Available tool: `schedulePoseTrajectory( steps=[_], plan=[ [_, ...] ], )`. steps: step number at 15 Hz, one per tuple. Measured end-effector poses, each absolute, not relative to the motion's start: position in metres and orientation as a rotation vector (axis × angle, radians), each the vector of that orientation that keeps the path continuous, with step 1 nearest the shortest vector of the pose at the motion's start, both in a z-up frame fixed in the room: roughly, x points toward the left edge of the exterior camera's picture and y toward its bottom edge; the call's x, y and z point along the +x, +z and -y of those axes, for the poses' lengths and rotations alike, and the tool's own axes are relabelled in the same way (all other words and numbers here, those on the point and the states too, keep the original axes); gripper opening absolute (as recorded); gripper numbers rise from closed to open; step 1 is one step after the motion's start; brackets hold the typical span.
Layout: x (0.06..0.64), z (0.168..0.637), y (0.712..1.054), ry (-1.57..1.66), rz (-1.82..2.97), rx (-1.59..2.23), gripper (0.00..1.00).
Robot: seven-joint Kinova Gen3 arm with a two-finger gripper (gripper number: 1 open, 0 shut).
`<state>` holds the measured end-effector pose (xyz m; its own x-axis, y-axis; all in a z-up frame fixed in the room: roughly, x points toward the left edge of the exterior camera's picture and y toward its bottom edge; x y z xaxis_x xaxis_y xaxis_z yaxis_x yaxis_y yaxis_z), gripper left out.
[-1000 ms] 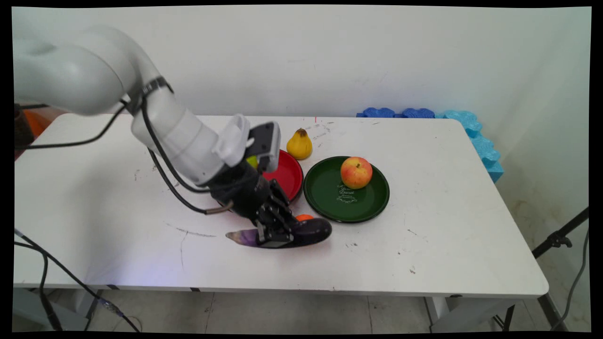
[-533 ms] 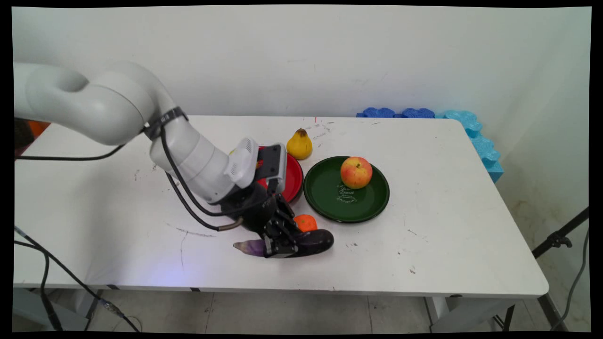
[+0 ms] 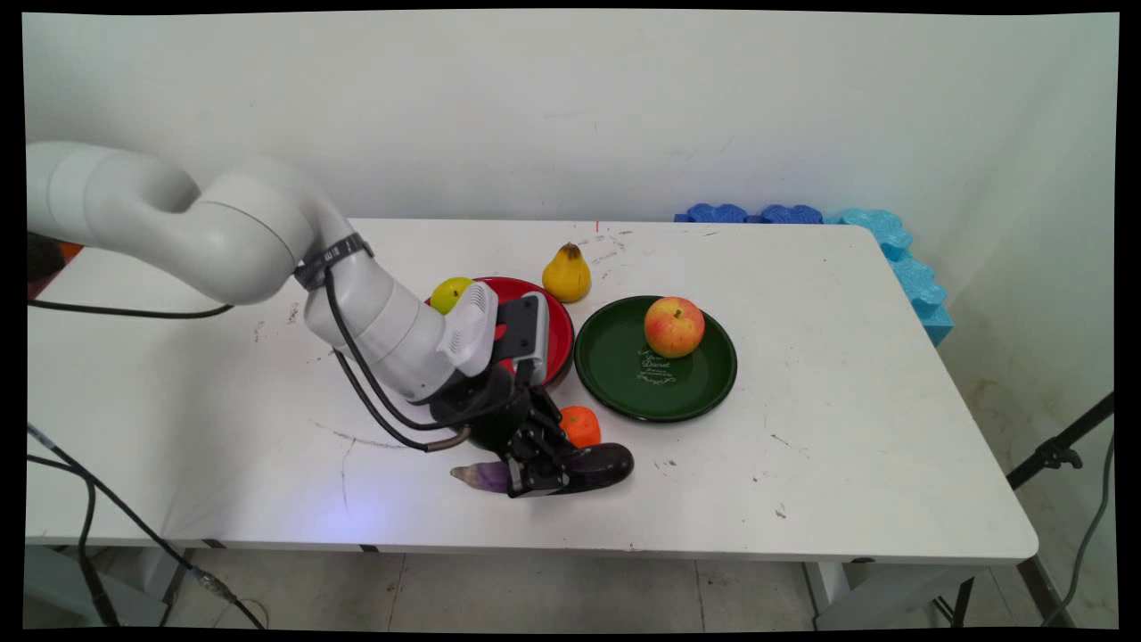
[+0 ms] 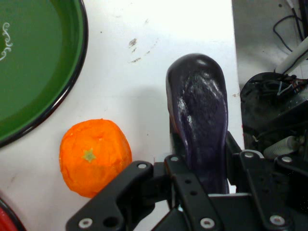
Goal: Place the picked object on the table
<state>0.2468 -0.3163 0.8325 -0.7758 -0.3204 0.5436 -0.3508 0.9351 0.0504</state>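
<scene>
A dark purple eggplant (image 3: 588, 466) is held just above the white table (image 3: 847, 428) near its front edge. My gripper (image 3: 533, 477) is shut on the eggplant's middle; in the hand view the eggplant (image 4: 199, 115) runs up from between the black fingers (image 4: 180, 185). An orange mandarin (image 3: 580, 425) sits just behind the gripper, close to the eggplant; it shows again in the hand view as the mandarin (image 4: 95, 156) left of the fingers.
A green plate (image 3: 624, 374) holds a red-yellow apple (image 3: 674, 326). A red bowl (image 3: 554, 332) stands behind the wrist, with a green fruit (image 3: 451, 293) at its left rim and a yellow pear (image 3: 566, 274) beyond. Blue foam pieces (image 3: 882, 241) line the table's far right.
The arm has lowered and shifted slightly right with the eggplant held, bringing it down toward the table. The mandarin and green fruit came out from behind the arm.
</scene>
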Motion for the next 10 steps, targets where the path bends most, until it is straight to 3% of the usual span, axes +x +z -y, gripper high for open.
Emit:
schedulePoseTrajectory(
  steps=[6,7,10],
  plan=[
    [0.247,0.318,0.821,0.077,2.519,0.467,0.00],
    [0.247,0.318,0.820,0.078,2.516,0.467,1.00],
    [0.248,0.319,0.820,0.078,2.510,0.459,1.00]
  ],
)
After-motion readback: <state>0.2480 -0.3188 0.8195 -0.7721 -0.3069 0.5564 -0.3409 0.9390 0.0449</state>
